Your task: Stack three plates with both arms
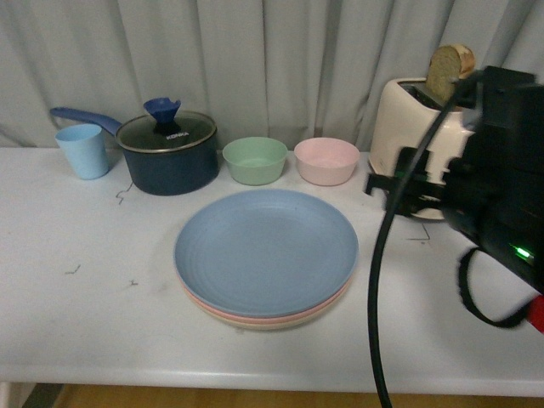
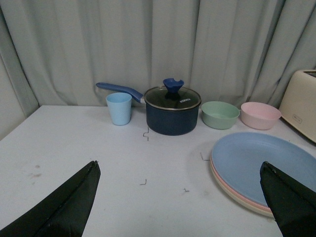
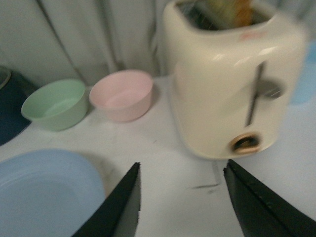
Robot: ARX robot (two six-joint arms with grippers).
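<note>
The three plates lie stacked in the middle of the table: the light blue plate (image 1: pixel 265 251) on top, the pink plate's rim (image 1: pixel 206 304) under it, the beige plate's edge (image 1: pixel 255 324) at the bottom. The right arm (image 1: pixel 497 178) hangs above the table to the right of the stack, in front of the toaster. Its right gripper (image 3: pixel 182 168) is open over bare table, with the blue plate (image 3: pixel 44 192) off to one side. The left gripper (image 2: pixel 178 163) is open and empty, well above the table beside the stack (image 2: pixel 256 163). The left arm is out of the front view.
Along the back stand a light blue cup (image 1: pixel 83 150), a dark blue lidded pot (image 1: pixel 167 153), a green bowl (image 1: pixel 255 160) and a pink bowl (image 1: pixel 326 160). A cream toaster (image 1: pixel 416 127) holding bread stands at the back right. A black cable (image 1: pixel 382 280) hangs beside the plates.
</note>
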